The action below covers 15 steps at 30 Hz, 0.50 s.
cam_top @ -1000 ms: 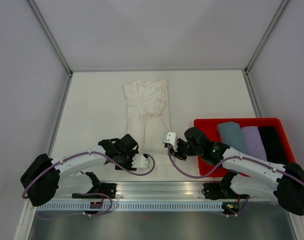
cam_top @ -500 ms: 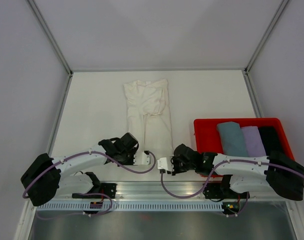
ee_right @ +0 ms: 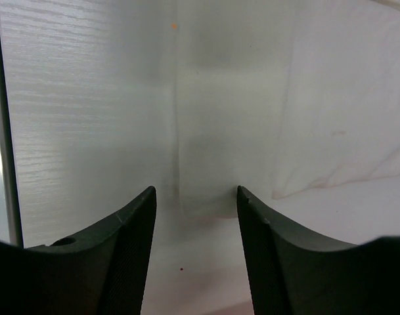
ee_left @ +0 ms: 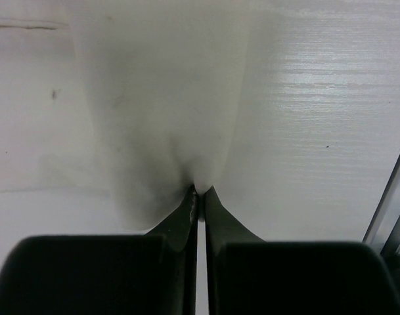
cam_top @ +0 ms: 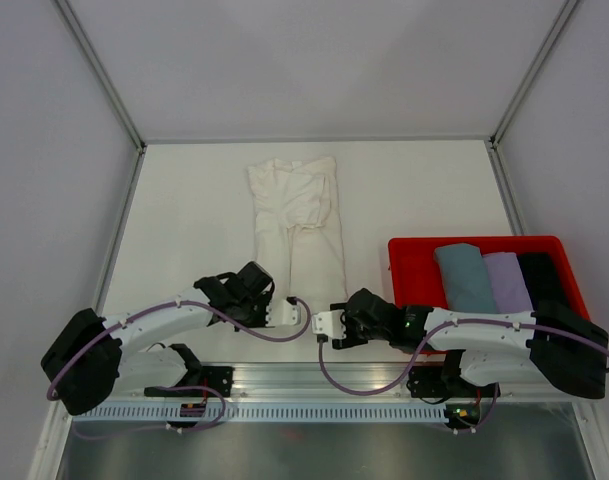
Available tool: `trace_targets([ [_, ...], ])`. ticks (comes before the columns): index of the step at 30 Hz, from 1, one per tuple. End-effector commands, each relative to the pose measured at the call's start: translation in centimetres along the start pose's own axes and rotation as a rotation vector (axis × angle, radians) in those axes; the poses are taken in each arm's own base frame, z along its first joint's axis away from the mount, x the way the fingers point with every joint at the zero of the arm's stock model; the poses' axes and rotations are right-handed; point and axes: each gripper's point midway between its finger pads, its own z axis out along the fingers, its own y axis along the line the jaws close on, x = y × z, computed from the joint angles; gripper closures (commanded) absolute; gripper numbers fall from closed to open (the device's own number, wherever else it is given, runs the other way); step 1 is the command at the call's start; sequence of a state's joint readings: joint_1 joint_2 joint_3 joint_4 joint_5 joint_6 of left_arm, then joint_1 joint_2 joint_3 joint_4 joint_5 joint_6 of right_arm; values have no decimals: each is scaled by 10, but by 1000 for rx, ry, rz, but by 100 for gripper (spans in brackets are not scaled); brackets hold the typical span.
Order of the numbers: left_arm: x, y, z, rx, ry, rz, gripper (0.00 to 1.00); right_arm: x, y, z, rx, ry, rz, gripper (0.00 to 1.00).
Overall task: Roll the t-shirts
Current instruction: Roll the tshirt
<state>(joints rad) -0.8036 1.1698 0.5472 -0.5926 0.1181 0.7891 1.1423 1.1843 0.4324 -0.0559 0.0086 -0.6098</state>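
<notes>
T-shirts (cam_top: pixel 482 278): one cream shirt (cam_top: pixel 296 225) on table (cam_top: pixel 194 200), three seemingly folded in bin (cam_top: pixel 409 262).

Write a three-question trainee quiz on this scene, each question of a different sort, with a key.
1. True or false: the left gripper is shut on the cream t-shirt.
2. How many folded shirts lie in the red bin? A two, B three, C four.
3. Fill the gap: the right gripper has its jaws ____ above the cream t-shirt.

Key: 1 true; 2 B; 3 open.
</notes>
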Motion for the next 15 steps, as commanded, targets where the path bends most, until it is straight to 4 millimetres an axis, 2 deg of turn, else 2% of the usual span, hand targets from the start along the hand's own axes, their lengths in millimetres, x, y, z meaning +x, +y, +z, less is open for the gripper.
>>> trace_targets([
  [1, -7, 3, -1, 3, -44, -15, 98, -3, -1, 3, 7, -11, -22, 43],
  [5, -9, 5, -3, 10, -64, -24, 98, 4, 2, 10, -17, 34, -38, 51],
  [8, -12, 4, -7, 32, -82, -34, 98, 12, 9, 14, -52, 77, -48, 76],
  [9, -14, 3, -10, 49, -93, -41, 98, 13, 11, 15, -67, 87, -37, 89],
  [10, -15, 6, -11, 42, -97, -40, 98, 12, 12, 14, -76, 86, -36, 93],
  [12, -16, -1, -16, 89, -107, -54, 98, 8, 10, 11, -73, 83, -24, 100],
  [15, -14, -18, -26, 181, -110, -66, 98, -10, 18, -5, -140, 19, -10, 100],
])
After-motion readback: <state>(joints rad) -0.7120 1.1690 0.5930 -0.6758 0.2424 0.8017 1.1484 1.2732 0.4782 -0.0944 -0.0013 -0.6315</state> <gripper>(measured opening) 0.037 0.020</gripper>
